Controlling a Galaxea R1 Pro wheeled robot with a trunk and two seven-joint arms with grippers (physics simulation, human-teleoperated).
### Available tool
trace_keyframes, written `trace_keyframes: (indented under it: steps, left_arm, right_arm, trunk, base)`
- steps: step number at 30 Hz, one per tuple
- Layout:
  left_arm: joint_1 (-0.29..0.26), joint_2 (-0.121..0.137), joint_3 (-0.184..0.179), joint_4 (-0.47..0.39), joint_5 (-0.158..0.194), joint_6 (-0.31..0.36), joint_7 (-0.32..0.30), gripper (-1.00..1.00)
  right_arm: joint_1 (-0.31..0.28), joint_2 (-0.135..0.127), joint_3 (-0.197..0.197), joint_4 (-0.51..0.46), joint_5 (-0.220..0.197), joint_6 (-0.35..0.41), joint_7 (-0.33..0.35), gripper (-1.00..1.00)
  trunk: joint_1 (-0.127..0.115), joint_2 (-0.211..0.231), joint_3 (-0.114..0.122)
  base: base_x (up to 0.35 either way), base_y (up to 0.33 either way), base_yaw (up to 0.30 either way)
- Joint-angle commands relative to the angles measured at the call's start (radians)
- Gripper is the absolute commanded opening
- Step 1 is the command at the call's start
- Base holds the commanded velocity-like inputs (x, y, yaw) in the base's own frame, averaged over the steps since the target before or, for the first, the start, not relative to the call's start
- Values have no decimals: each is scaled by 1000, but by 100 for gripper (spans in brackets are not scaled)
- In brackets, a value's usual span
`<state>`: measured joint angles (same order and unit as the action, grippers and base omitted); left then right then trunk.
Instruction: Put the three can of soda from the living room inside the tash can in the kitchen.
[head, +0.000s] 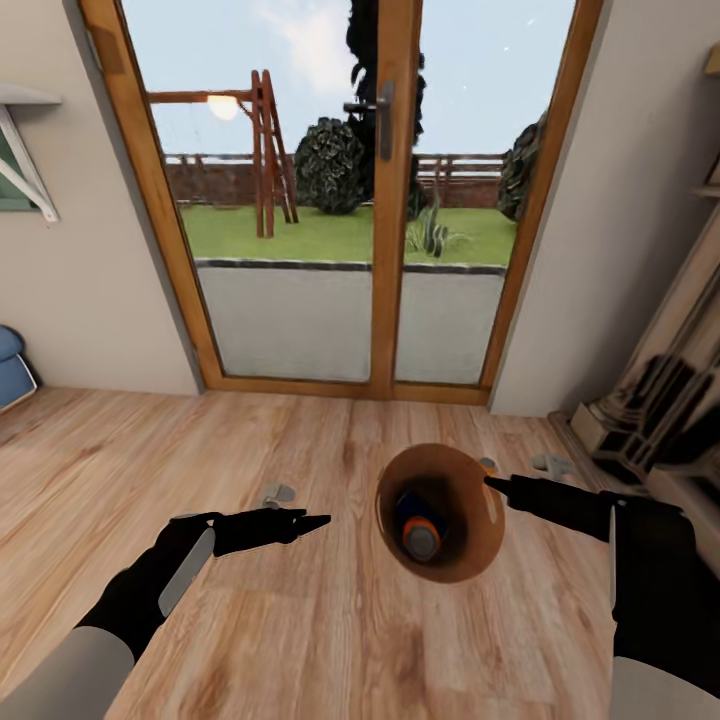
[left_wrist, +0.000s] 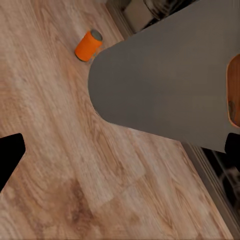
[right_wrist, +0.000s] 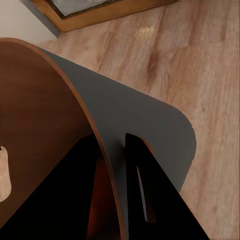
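The tash can (head: 470, 560) is grey outside and brown inside, and hangs tilted just above the wood floor. My right gripper (head: 495, 487) is shut on its rim. In the right wrist view the gripper (right_wrist: 116, 200) has one finger inside the wall (right_wrist: 135, 115) and one outside. An orange can of soda (head: 421, 535) with a silver top lies inside, next to what looks like a blue one (head: 404, 502). Another orange can (left_wrist: 88, 45) lies on the floor beyond the bin (left_wrist: 165, 80), peeking past the rim (head: 487, 465). My left gripper (head: 305, 521) is open and empty, left of the bin.
Wood-framed glass doors (head: 385, 200) stand straight ahead, with a garden behind them. A blue sofa edge (head: 10, 365) shows at far left. Light furniture (head: 650, 400) lines the right wall. Two small grey items (head: 278, 493) (head: 552, 463) are parts of my grippers.
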<state>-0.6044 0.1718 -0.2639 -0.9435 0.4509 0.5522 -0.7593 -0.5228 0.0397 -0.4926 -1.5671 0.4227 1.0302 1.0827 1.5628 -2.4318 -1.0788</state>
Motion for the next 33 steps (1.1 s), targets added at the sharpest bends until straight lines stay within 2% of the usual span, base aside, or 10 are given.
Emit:
trace_keyframes:
  steps: [1,17,33]
  left_arm:
    - [0,0,0,0,0,0,0,100]
    - [0,0,2,0,-1,0,0,100]
    - [1,1,2,0,-1,0,0,100]
  right_arm:
    - [0,0,0,-1,-30,17,18,-100]
    - [0,0,-40,-1,-30,17,62,-100]
    - [0,0,-41,-1,-29,17,62,-100]
  trunk:
    - [0,0,0]
    - [0,0,0]
    - [0,0,0]
  base:
    - [339,0,0]
    - [339,0,-12]
    - [339,0,-255]
